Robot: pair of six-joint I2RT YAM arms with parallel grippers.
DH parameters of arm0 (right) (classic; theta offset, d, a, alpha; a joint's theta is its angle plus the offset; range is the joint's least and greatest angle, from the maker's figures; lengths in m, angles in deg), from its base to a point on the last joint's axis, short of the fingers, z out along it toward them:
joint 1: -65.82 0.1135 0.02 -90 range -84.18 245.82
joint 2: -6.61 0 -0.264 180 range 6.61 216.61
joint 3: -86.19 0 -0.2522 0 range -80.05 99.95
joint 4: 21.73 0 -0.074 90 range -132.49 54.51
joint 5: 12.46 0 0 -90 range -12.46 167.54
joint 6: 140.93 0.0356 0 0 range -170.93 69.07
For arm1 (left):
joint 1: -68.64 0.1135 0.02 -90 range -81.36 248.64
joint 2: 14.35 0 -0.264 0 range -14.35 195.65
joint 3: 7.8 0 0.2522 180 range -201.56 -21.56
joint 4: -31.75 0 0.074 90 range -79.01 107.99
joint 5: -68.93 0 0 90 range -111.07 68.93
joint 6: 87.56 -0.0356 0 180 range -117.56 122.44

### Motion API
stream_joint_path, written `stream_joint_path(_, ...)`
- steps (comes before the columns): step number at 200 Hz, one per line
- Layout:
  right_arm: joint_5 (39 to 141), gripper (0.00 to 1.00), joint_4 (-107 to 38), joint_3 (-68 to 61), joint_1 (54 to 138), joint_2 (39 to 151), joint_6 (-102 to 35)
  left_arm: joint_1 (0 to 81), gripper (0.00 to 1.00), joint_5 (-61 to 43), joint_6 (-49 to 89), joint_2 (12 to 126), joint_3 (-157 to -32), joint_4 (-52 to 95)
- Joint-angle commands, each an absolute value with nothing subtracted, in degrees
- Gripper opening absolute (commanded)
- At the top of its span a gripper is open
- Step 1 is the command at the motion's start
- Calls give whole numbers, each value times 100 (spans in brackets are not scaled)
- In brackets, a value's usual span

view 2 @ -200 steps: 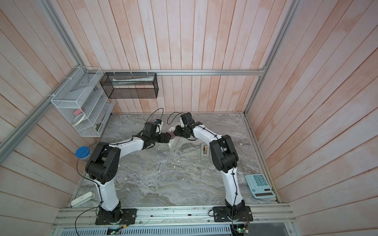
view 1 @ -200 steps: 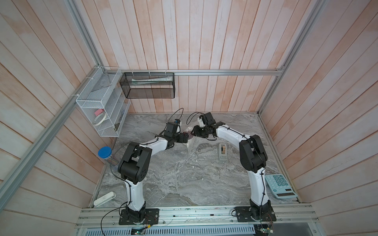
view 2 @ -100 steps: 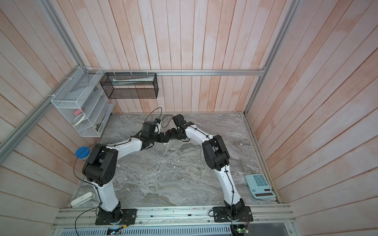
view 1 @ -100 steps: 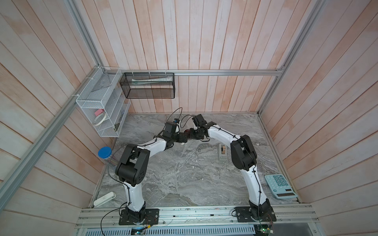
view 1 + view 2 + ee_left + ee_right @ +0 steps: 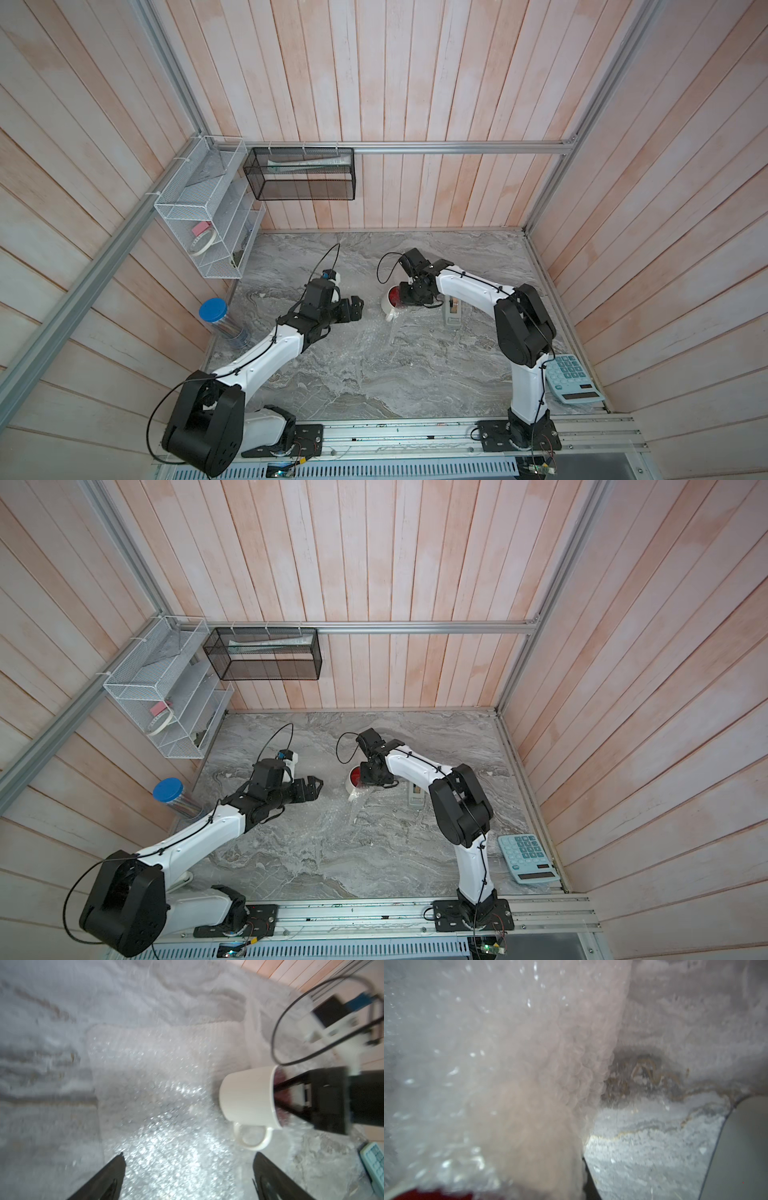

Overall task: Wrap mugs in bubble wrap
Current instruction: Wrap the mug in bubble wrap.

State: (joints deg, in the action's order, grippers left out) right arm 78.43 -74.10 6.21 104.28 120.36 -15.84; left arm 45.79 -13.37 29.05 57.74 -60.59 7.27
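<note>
Two finger states: left fingers (image 5: 108, 1176) spread wide above the bubble wrap (image 5: 166, 1105); right fingers (image 5: 291, 1080) narrowed on the red-lined rim of the mug (image 5: 247, 1095), tipped on that wrap.

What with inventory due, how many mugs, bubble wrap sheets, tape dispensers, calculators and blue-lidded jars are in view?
mug: 1
bubble wrap sheet: 1
tape dispenser: 1
calculator: 1
blue-lidded jar: 1
Total: 5
</note>
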Motion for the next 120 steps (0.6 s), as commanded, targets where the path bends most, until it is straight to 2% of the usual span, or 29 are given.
stream_joint_path(1, 7885, 0, -7581, 345, 10594, 11627, -1296, 4387, 89, -982, 3603, 5484, -5608, 100)
stream_joint_path(22, 7869, 1, -7582, 324, 10642, 11589, -1135, 4234, 76, -673, 3837, 5434, -5518, -208)
stream_joint_path(42, 7753, 3, -7779, 563, 10658, 11685, -1090, 4160, 71, -434, 3898, 5381, -5631, -717)
stream_joint_path(80, 7499, 0, -7937, 638, 10664, 11654, -737, 4046, 68, -497, 4091, 4801, -5636, -1866)
stream_joint_path(120, 7516, 0, -7927, 521, 10672, 11612, -420, 3593, 66, -409, 4736, 4339, -5327, -2152)
